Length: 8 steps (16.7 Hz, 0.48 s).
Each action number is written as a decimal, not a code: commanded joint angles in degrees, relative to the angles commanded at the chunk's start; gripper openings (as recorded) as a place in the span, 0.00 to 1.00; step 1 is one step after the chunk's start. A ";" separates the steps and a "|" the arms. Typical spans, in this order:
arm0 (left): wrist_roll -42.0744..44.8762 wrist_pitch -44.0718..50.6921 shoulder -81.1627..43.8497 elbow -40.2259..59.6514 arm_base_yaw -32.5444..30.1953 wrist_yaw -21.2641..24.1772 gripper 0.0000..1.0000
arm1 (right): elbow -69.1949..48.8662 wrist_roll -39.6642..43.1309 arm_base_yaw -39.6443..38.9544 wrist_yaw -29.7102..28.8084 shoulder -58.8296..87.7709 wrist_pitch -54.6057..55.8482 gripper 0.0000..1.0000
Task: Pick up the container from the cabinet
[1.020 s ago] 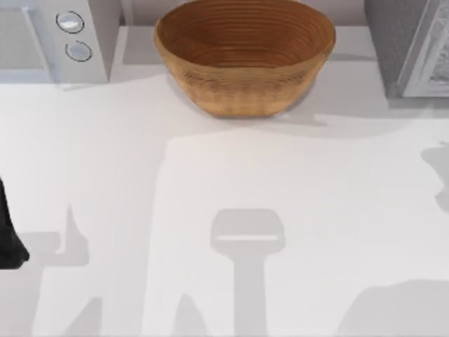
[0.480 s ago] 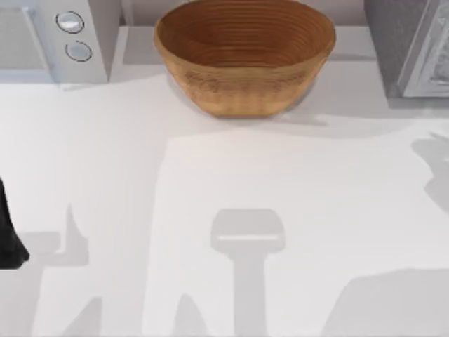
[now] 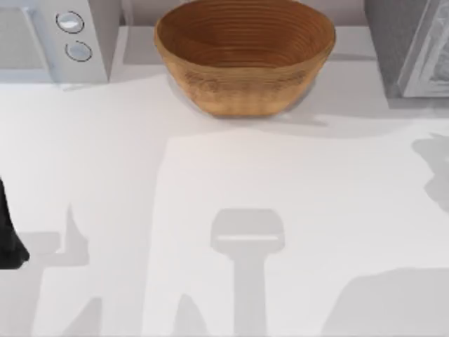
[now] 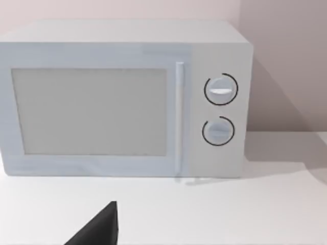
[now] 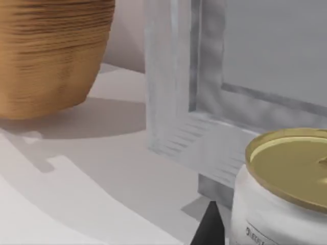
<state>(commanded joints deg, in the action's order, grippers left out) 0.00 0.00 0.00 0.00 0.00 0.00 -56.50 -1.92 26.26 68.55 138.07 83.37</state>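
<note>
Top view first. Looks straight down on a white worktop (image 3: 210, 161). Got a brown woven basket (image 3: 244, 53) sitting at 12 o'clock, upright and empty inside as far as can be seen. Microwave (image 3: 56, 38) off at about 10 o'clock, two round dials (image 3: 74, 36) facing the worktop. Grey cabinet (image 3: 414, 45) at about 2 o'clock, well apart from the microwave, with the basket between the two. Just a dark bit of the left arm (image 3: 8, 235) poking in at 9 o'clock, parked at the edge. Grey shadow (image 3: 435, 168) lying on the worktop at around 3 o'clock.

Left wrist view next. Faces the microwave (image 4: 122, 97) head-on: door shut, vertical handle (image 4: 179, 115) beside the two dials. Only a black wedge of the left gripper (image 4: 97, 229) in shot, hovering over bare worktop, touching nothing. Can't tell whether it's wide or narrow.

Right wrist view last. Sits close to the cabinet (image 5: 245, 76), looking at its pale framed front. The container (image 5: 286, 189), a white can with a gold lid, stands upright just beside that cabinet frame. Black tip of the right gripper (image 5: 209, 229) right next to the container, no visible grip on it. Can't tell the gripper's state here either. Basket (image 5: 51, 56) off to the side, apart from the cabinet.
</note>
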 joint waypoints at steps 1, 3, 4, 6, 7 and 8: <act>0.00 0.00 0.00 0.00 0.00 0.00 1.00 | 0.00 0.00 0.00 0.00 0.00 0.00 0.45; 0.00 0.00 0.00 0.00 0.00 0.00 1.00 | 0.00 0.00 0.00 0.00 0.00 0.00 0.60; 0.00 0.00 0.00 0.00 0.00 0.00 1.00 | 0.00 0.00 0.00 0.00 0.00 0.00 0.68; 0.00 0.00 0.00 0.00 0.00 0.00 1.00 | 0.00 0.00 0.00 0.00 0.00 0.00 0.83; 0.00 0.00 0.00 0.00 0.00 0.00 1.00 | 0.00 0.00 0.00 0.00 0.00 0.00 0.90; 0.00 0.00 0.00 0.00 0.00 0.00 1.00 | 0.00 0.00 0.00 0.00 0.00 0.00 0.98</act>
<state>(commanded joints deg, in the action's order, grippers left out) 0.00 0.00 0.00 0.00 0.00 0.00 -56.50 -1.92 26.26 68.55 138.07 83.37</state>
